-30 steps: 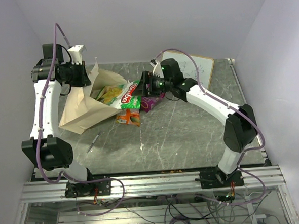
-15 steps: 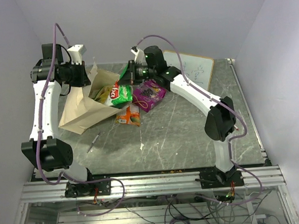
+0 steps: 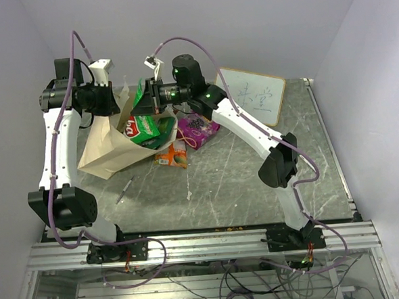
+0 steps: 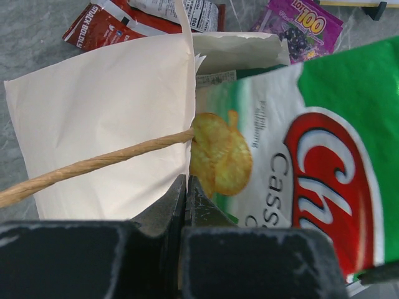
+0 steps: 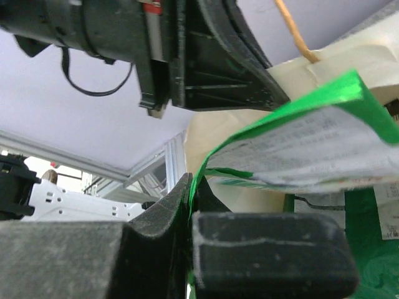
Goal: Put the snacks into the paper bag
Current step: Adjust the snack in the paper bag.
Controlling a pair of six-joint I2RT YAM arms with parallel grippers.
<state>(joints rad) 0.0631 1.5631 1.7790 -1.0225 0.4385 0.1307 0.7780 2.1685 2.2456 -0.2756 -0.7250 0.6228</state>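
Observation:
The cream paper bag (image 3: 108,152) lies tilted on the table with its mouth facing right. My left gripper (image 3: 117,104) is shut on the bag's upper rim (image 4: 187,124), just beside the cord handle (image 4: 93,163). My right gripper (image 3: 144,102) is shut on the top edge of a green-and-white chips packet (image 3: 144,128), which hangs in the bag's mouth (image 4: 299,162). In the right wrist view the green edge (image 5: 299,149) runs between the closed jaws. A purple packet (image 3: 199,128) and an orange-red packet (image 3: 173,154) lie on the table right of the bag.
A framed whiteboard (image 3: 254,95) leans at the back right. A thin pen (image 3: 126,189) lies in front of the bag, and a small pale bit (image 3: 189,196) lies mid-table. Walls close in on the left, back and right.
My right gripper closed on the green-and-white packet and carried it left and upward, from beside the bag's opening to over its mouth. The left arm has stayed put, holding the rim.

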